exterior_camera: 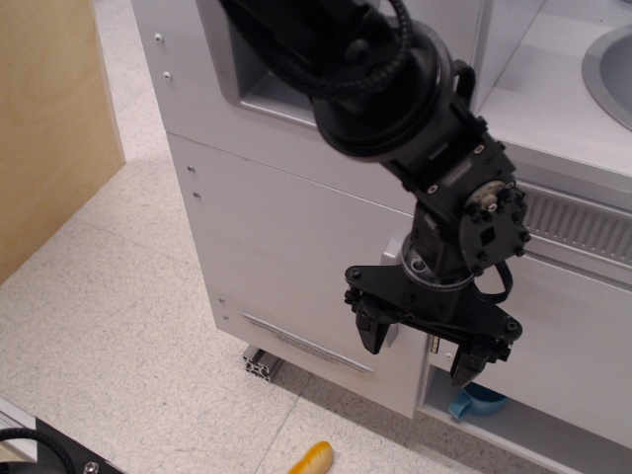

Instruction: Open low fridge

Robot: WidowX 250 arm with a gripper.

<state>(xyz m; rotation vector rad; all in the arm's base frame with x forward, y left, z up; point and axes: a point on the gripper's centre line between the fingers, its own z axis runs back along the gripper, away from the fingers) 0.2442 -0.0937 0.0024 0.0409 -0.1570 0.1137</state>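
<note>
We saw the low fridge door [296, 257], a large flat white panel with a thin grey strip [306, 343] near its bottom edge, standing in the lower left part of the toy kitchen, under a grey recessed panel [272, 94]. Our gripper [427, 341] hung in front of the door's right edge, pointing down, with its jaws apart. The left finger [374, 326] lay over a pale silver handle [394, 296] at that edge, most of which the arm hid, and the right finger [469, 357] sat further right; we could not tell whether either finger touched the handle. To the right of the door ran a wide open shelf, and a blue object [478, 400] lay there on the bottom, just below the right finger. To the right was a smaller white door with a grey grille [583, 225], and above it the worktop [533, 94] carried a grey sink [612, 69]. A yellow object [312, 459] lay on the speckled floor [118, 316] in front of the fridge, and a wooden panel [49, 118] stood at the left.
</note>
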